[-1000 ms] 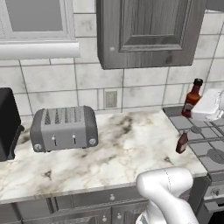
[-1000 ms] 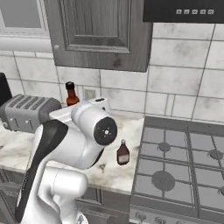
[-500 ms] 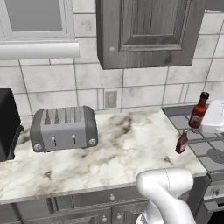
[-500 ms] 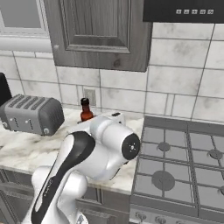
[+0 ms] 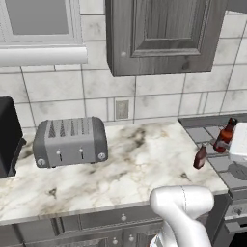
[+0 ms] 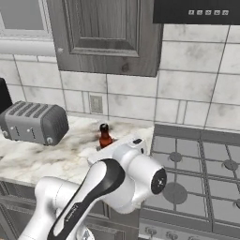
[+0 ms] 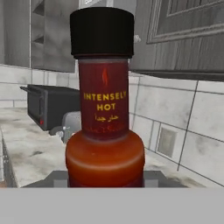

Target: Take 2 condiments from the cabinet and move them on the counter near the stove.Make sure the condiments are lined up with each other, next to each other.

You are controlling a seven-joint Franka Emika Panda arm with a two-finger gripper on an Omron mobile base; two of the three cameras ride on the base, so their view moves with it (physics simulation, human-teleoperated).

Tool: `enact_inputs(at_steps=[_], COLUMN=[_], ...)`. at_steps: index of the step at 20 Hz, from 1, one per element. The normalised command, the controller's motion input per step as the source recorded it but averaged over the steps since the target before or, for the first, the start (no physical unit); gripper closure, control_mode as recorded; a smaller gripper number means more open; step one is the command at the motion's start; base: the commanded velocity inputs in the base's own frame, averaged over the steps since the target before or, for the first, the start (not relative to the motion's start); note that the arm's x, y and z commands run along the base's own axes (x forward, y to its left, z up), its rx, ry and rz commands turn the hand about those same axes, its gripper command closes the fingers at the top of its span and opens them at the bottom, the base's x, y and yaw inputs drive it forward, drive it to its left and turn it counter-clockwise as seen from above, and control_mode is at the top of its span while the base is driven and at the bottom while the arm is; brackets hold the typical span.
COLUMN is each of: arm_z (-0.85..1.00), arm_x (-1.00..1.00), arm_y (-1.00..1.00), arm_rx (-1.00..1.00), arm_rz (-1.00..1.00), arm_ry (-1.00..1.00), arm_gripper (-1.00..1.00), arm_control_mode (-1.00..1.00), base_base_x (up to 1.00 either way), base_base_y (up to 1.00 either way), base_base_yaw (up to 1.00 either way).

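Note:
My gripper (image 7: 105, 180) is shut on the slim red condiment bottle (image 7: 104, 109) with a black cap, held upright; its label reads "INTENSELY HOT". From the base views this bottle (image 5: 225, 136) (image 6: 105, 136) hangs low over the right end of the counter (image 5: 130, 169), at the stove's (image 5: 212, 137) left edge. Its base is hidden by my white hand in the right base view. The squat dark red-brown condiment (image 5: 200, 157) stands on the counter just left of and in front of the held bottle. Above, the grey cabinet (image 5: 159, 36) (image 6: 108, 33) has its door closed.
A silver toaster (image 5: 70, 142) (image 6: 35, 123) sits on the counter's left part, and a black toaster oven (image 5: 8, 137) (image 7: 48, 105) stands at the far left. Burner grates (image 6: 197, 164) cover the stove. My arm (image 6: 117, 178) blocks the counter's front right corner in the right base view.
The arm has carried the red bottle down and to the right, closer to the squat bottle and the stove's edge. The squat bottle has not moved.

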Motion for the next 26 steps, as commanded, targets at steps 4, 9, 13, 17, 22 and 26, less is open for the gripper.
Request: enact_inputs(at_steps=[4, 9, 13, 17, 22, 26], arm_z=[-0.41, -0.37, -0.39, -0.32, -0.29, -0.28], arm_x=[0.06, 0.15, 0.15, 0.13, 0.12, 0.14], arm_y=[-0.36, -0.39, -0.40, -0.33, -0.17, -0.02], arm_rx=[0.01, 0.03, 0.00, 0.00, 0.00, 0.00], arm_rz=[0.00, 0.00, 0.00, 0.00, 0.00, 0.00], arm_ry=[-0.01, 0.00, 0.00, 0.02, 0.00, 0.00], arm_gripper=[1.00, 1.00, 1.00, 1.00, 1.00, 1.00], arm_control_mode=[-1.00, -1.00, -1.00, -1.00, -1.00, -1.00], base_base_x=[0.00, 0.00, 0.00, 0.00, 0.00, 0.00], base_base_y=[0.00, 0.00, 0.00, 0.00, 0.00, 0.00], base_base_yaw=[0.00, 0.00, 0.00, 0.00, 0.00, 0.00])
